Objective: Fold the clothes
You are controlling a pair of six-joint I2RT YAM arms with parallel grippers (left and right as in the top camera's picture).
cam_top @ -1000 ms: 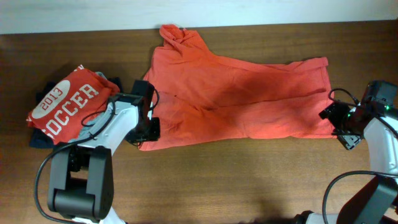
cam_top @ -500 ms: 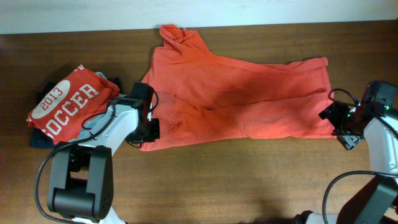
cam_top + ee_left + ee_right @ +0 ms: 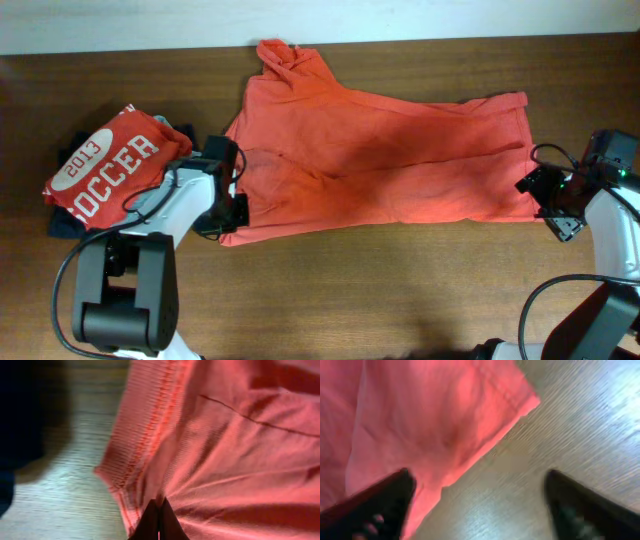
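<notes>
The clothes, one orange-red T-shirt, lie spread and wrinkled across the middle of the table. My left gripper sits at the shirt's lower left corner. In the left wrist view its jaws are shut on a pinch of the fabric just inside the stitched hem. My right gripper is at the lower right corner and stands open. There, one finger rests over the shirt's edge and the other finger is over bare wood.
A folded red shirt printed "2013 SOCCER" lies on a pile of grey and navy garments at the left, close to my left arm. The table's far edge meets a white wall.
My left gripper has shut on the shirt's lower left corner and drawn it slightly to the left. The right arm has barely moved.
</notes>
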